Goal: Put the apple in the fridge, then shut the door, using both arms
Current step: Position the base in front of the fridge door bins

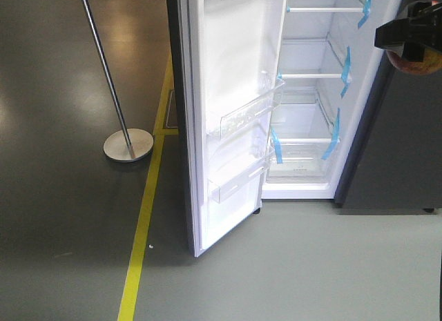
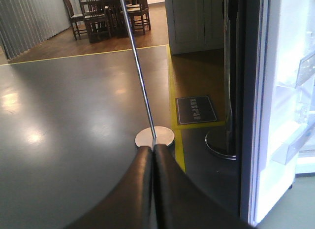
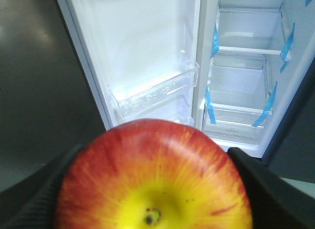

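Note:
The red and yellow apple (image 3: pixel 152 175) fills the lower right wrist view, stem dimple facing the camera. My right gripper (image 3: pixel 155 151) is shut on it, a black finger (image 3: pixel 268 189) on each side. In the front view the same gripper (image 1: pixel 413 32) holds the apple (image 1: pixel 416 63) at the top right, in front of the fridge's right edge. The fridge (image 1: pixel 304 114) stands open, showing white shelves with blue tape. Its door (image 1: pixel 235 128) is swung out to the left, clear bins on its white lining. My left gripper (image 2: pixel 153 149) is shut on nothing, left of the door's edge (image 2: pixel 280 115).
A metal pole on a round base (image 1: pixel 128 144) stands left of the door, beside a yellow floor line (image 1: pixel 141 224). A second chrome base (image 2: pixel 224 140) and a dark floor mat (image 2: pixel 196 110) lie by the fridge side. Chairs and a table (image 2: pixel 106 12) stand far back.

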{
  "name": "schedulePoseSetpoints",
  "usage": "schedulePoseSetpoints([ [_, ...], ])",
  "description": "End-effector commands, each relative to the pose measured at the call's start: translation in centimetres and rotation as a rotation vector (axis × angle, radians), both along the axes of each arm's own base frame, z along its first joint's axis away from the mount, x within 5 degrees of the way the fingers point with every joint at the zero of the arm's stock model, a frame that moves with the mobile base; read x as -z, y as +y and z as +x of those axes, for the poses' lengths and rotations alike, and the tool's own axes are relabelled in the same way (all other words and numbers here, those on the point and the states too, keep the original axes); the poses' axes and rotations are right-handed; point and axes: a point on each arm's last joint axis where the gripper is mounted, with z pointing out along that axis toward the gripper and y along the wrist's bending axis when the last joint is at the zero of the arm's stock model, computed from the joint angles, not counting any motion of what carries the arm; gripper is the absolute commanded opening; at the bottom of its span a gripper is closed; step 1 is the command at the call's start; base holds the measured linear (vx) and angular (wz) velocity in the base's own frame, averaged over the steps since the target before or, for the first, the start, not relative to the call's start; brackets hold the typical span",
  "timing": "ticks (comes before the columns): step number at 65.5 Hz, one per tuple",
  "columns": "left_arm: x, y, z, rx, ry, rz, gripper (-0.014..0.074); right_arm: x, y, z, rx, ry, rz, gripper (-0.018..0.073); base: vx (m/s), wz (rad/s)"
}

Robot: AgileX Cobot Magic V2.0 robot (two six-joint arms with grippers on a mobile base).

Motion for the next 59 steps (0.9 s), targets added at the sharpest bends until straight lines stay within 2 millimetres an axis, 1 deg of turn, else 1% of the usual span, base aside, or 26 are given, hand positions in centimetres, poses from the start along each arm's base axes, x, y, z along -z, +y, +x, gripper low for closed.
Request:
schedulePoseSetpoints([
  [1,-0.24,-0.18,0.04,0.021,-0.075,-0.004,-0.0008,-2.43,-0.28,-0.75,0.024,-0.134,0.012,0.0141,0.17,-0.01],
  [59,-0.24,-0.18,0.04,0.021,-0.075,-0.004,-0.0008,-2.43,-0.28,-0.75,0.024,-0.134,0.012,0.0141,0.15,-0.04],
])
